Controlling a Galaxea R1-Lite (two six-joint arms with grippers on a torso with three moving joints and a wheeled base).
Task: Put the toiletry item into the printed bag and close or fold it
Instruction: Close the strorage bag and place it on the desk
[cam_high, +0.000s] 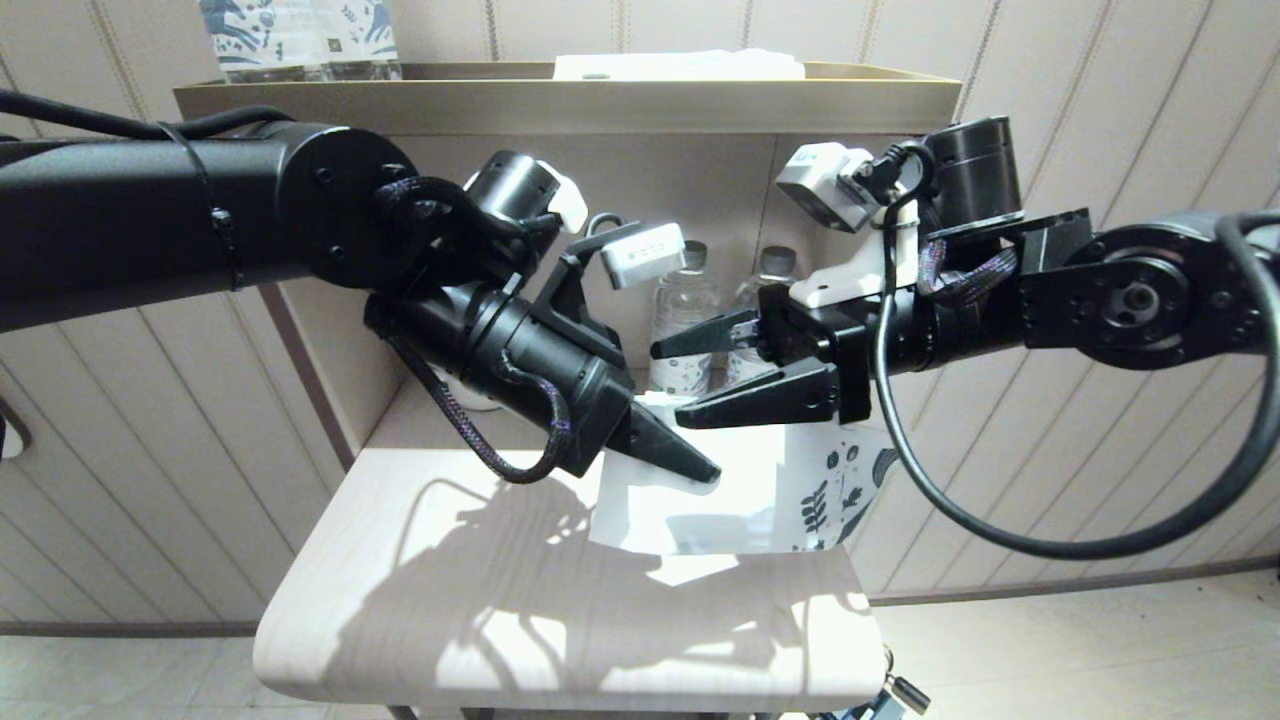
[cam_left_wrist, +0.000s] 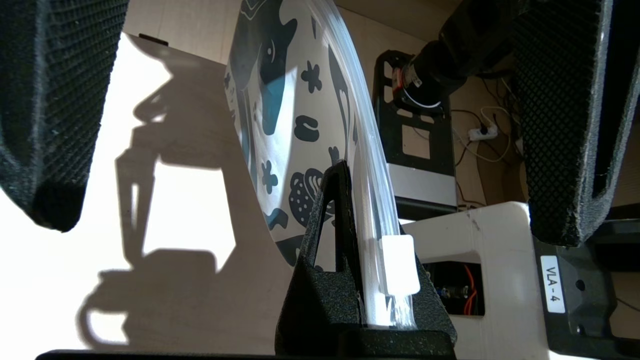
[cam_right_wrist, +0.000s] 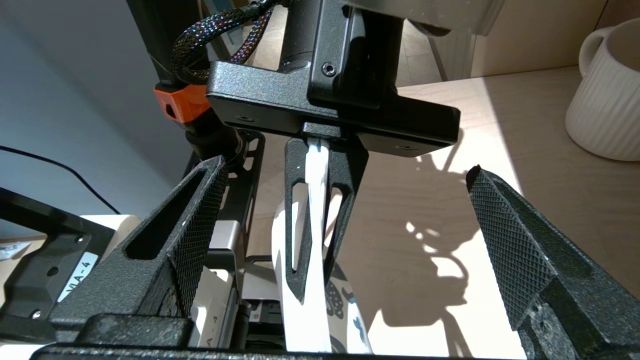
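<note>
Above the pale worktop (cam_high: 420, 560) | left gripper (cam_high: 700, 468) clamped on printed bag (cam_high: 760, 500), held upright by its zip edge | right gripper (cam_high: 675, 380) spread wide just beside it

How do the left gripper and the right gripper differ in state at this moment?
The left gripper is shut on the printed bag, holding it above the table; the right gripper is open and holds nothing. The left points down; the right lies about level. Both are black.

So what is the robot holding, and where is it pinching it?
The left pincer is shut on the printed bag, pinching its zip edge near the slider. The right pincer is open, holding nothing.
</note>
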